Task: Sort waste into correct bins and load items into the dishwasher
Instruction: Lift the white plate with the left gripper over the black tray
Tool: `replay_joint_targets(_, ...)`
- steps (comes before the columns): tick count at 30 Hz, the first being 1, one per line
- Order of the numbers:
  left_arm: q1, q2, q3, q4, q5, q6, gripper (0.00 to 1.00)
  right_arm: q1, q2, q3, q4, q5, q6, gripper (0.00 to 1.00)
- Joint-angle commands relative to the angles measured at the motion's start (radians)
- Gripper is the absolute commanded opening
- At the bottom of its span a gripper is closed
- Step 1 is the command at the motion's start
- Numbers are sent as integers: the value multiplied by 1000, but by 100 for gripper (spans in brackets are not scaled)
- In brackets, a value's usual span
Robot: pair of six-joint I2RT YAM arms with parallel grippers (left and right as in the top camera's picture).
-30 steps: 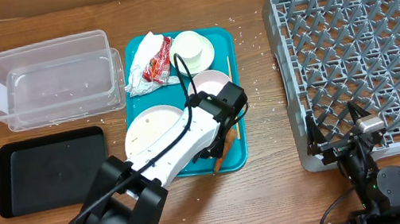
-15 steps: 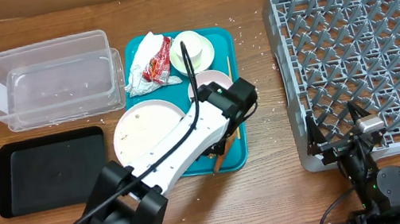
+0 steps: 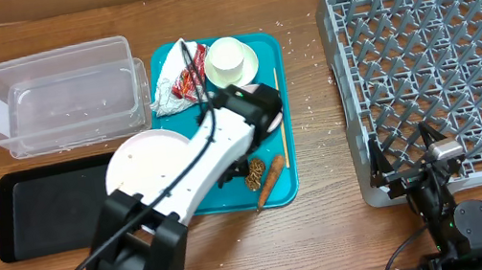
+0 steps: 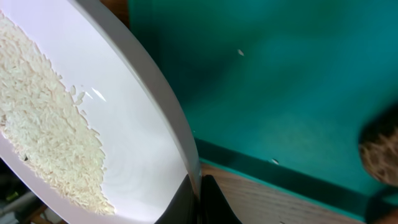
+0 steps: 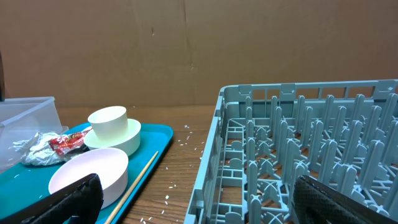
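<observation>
Now our left gripper (image 4: pixel 198 198) pinches the rim of the large round white plate (image 3: pixel 133 157), loose white rice grains (image 4: pixel 50 137) on it, over the left edge of the teal serving tray (image 3: pixel 269 53), beside the shallow black rectangular tray (image 3: pixel 49 209). Our right gripper (image 5: pixel 199 208) stands spread wide by the grey plastic dish rack (image 3: pixel 440 45).

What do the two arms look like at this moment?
The left arm has white links with black joint housings and a black cable looping along it. The right arm is black with a small silver block on top; the right claw has black fingers.
</observation>
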Motion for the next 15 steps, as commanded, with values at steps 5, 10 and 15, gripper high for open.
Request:
replay_joint_targets(5, 138, -134, 25, 12, -21, -24, 4, -3, -10, -10, 4, 9, 3, 100)
replay_joint_targets(10, 276, -205, 25, 74, 112, 91, 4, -3, -10, -10, 4, 9, 2, 100)
replay_joint_targets(15, 411, -217, 24, 84, 154, 140, 4, -3, -10, -10, 4, 9, 3, 100)
